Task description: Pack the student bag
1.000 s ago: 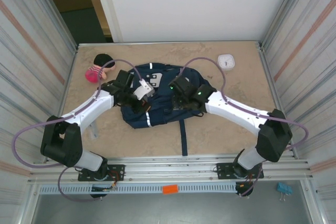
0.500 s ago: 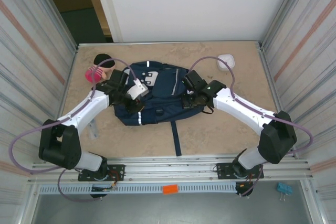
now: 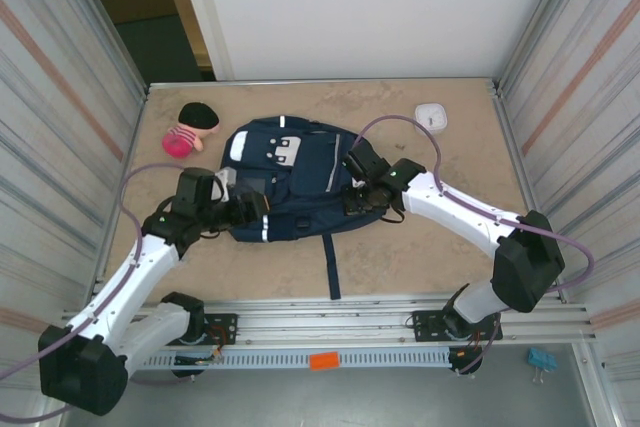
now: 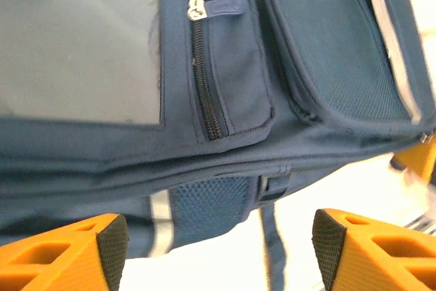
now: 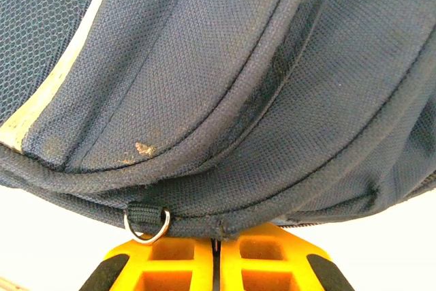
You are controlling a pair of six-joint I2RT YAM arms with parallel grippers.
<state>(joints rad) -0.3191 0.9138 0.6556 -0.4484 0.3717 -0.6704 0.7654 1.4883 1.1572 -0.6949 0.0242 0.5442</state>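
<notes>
**Left arm backs off the bag, right arm stays at its edge**

Pulled back toward its base since 1 second ago, the left gripper (image 3: 254,207) now sits over the near-left part of the student bag (image 3: 295,179). The bag lies flat in the middle of the table (image 3: 430,247). From above, the right gripper (image 3: 361,196) is at the bag's right edge, touching it, much as it was half a second ago. 1 dark strap (image 3: 329,265) trails toward the near rail. A pink doll (image 3: 188,127) lies by the bag's far-left corner, apart from it.

At the left wrist, the left gripper (image 4: 218,243) is spread wide — its 2 orange fingers (image 4: 102,250) stand at the bottom corners with nothing between them. The student bag (image 4: 225,80) lies just ahead of them, with a zipper pull (image 4: 198,7) beside a grey window panel (image 4: 75,52).

At the right wrist, the right gripper (image 5: 214,250) is pressed together right under the bottom seam of the student bag (image 5: 238,80), next to a metal D-ring (image 5: 146,225). Whether a sliver of fabric is caught between the pads — that cannot be told.
</notes>
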